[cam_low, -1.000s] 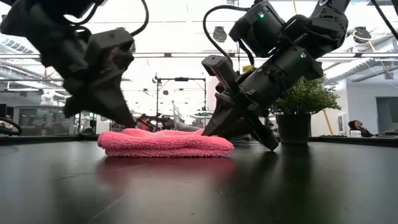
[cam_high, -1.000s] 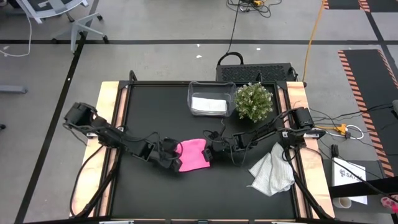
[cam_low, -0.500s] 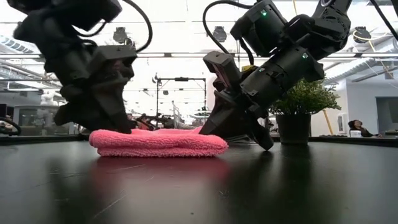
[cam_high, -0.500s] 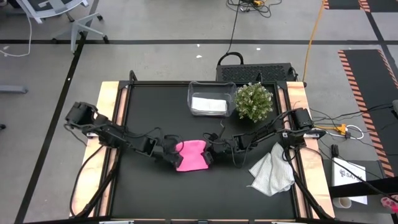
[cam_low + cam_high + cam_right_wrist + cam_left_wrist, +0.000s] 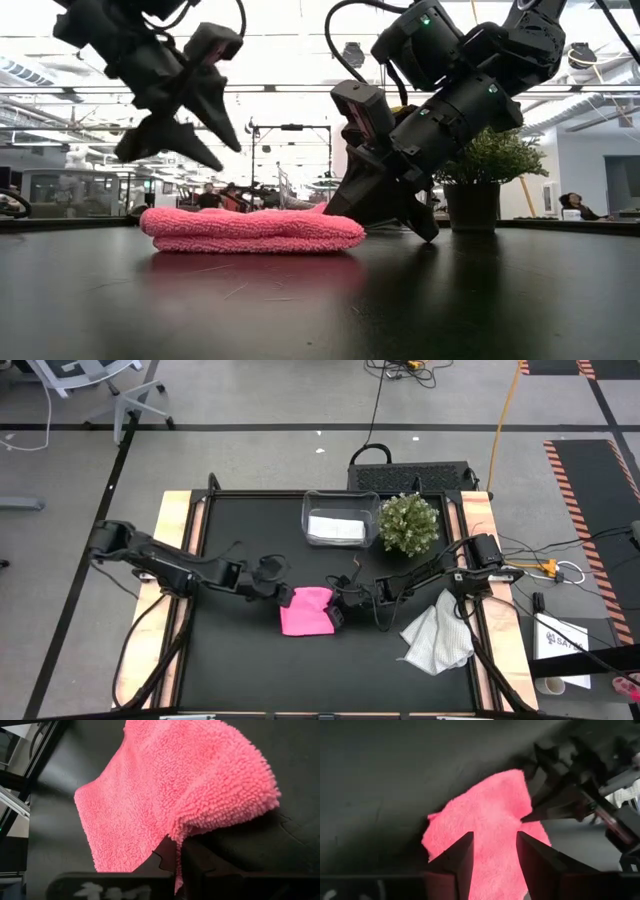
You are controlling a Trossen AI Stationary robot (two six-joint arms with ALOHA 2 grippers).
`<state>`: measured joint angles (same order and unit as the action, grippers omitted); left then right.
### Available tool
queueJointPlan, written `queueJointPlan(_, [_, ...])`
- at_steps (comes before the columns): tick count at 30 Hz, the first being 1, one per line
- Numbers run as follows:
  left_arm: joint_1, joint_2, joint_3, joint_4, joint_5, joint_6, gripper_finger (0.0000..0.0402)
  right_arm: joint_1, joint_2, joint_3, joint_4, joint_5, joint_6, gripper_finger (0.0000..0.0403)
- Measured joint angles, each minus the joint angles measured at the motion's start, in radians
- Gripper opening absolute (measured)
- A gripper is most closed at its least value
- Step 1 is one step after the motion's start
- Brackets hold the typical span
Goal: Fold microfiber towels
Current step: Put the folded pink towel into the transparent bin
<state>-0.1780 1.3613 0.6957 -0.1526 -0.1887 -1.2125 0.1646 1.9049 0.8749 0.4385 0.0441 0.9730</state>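
The bright pink microfiber towel (image 5: 306,611) lies folded and flat near the middle of the black table (image 5: 240,660). My left gripper (image 5: 230,158) hovers open above the towel's left end, clear of it; its own wrist view looks down on the pink towel (image 5: 485,820) between the spread fingers. My right gripper (image 5: 336,612) is shut on the towel's right edge. A white towel (image 5: 437,635) lies crumpled at the table's right edge. Another white towel (image 5: 335,528) lies in the clear bin (image 5: 340,500). My right gripper pinches the pink towel's right edge (image 5: 176,836) between its two fingers, where the cloth curls down in a fold. The fingers (image 5: 345,200) slant down from the table's right side. The towel rests on the table, only the pinched edge slightly raised.
A potted plant (image 5: 407,523) stands at the far side beside the clear bin. Wooden strips (image 5: 170,540) border the table's left and right sides. The black surface in front of the pink towel is bare.
My left gripper has opened and let go of the pink towel's left end, then risen clear of it. The towel has slid slightly left and lies folded flat. My right gripper keeps its hold.
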Motion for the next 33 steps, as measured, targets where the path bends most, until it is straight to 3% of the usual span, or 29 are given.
queueJointPlan(6, [-0.020,-0.011,-0.001,-0.188,0.032,-0.065,0.0132,0.000,0.000,0.000,0.003,0.001,-0.002,0.0002])
queueJointPlan(15, [-0.043,0.063,-0.004,-0.185,0.032,-0.055,0.0133,-0.001,0.000,0.000,0.006,0.003,0.002,0.0002])
queueJointPlan(29, [-0.044,0.297,0.003,0.179,0.138,-0.027,0.0134,-0.001,-0.002,0.000,0.024,0.004,0.015,0.0002])
queueJointPlan(33, [-0.043,0.304,0.002,0.188,0.139,-0.004,0.0133,-0.001,-0.002,0.000,0.025,0.004,0.016,0.0002])
